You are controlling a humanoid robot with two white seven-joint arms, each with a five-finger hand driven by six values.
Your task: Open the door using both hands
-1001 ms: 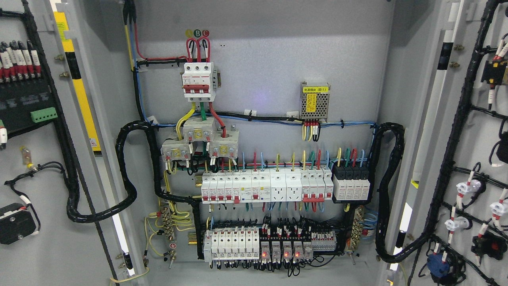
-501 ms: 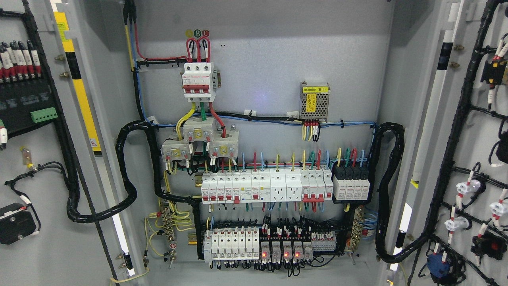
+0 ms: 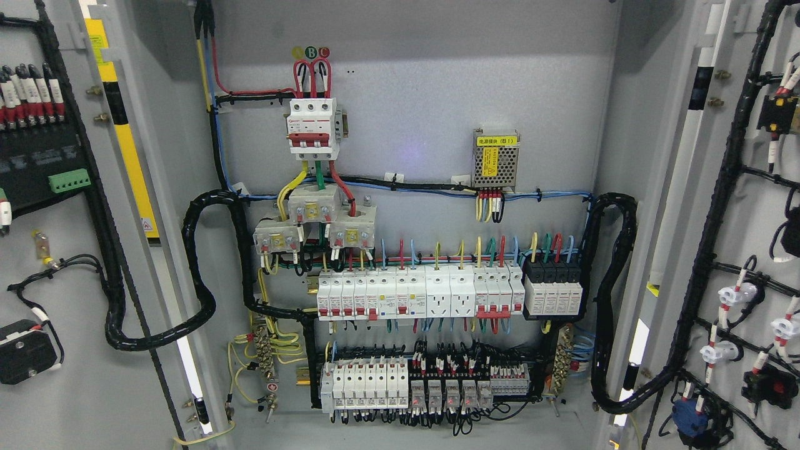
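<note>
Doors (image 3: 56, 281) wide open beside grey cabinet backplate (image 3: 406, 94).

Relay lamps (image 3: 440, 389) now dimmer

Open grey electrical cabinet interior fills the view

A grey back panel (image 3: 412, 94) carries a three-pole breaker (image 3: 314, 128) at upper centre, a small power supply module (image 3: 495, 159) to its right, and two rows of white breakers (image 3: 415, 294) below. Black cable looms (image 3: 200, 269) loop along both cabinet sides. Soft light falls from above, with a faint violet glare mid-panel and shadow in the upper corners.
</note>
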